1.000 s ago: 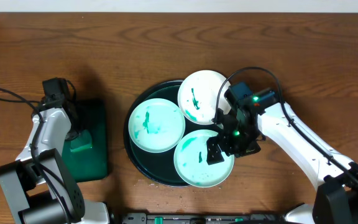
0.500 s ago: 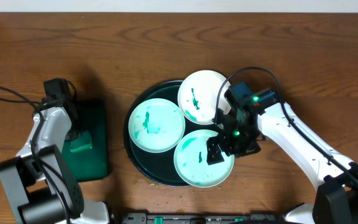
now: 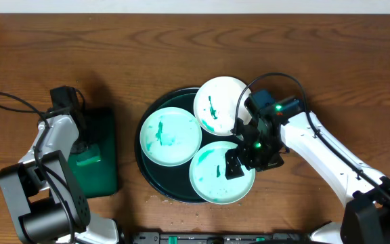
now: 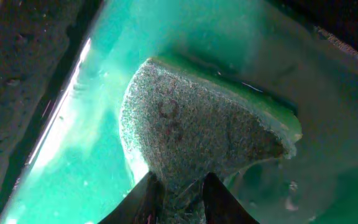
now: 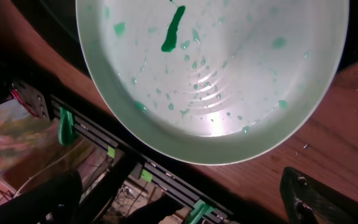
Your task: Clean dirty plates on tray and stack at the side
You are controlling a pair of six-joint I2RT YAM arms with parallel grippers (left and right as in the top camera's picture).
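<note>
Wood table (image 3: 181,47) under everything. Dead centre, big round dark tray (image 3: 149,177), carrying left plate (image 3: 171,135), far plate (image 3: 221,105) lapping over the tray's far rim, and near plate (image 3: 215,177), all white, all smeared teal. Well left of the tray, smaller rectangular green tray (image 3: 103,129). At the big tray's right edge, right gripper (image 3: 235,163), spread wide, grasping nothing, hovering over the near plate. Away to the tray's left, left gripper (image 4: 182,196), down in the rectangular one, pinched on a green sponge (image 4: 191,130).
</note>
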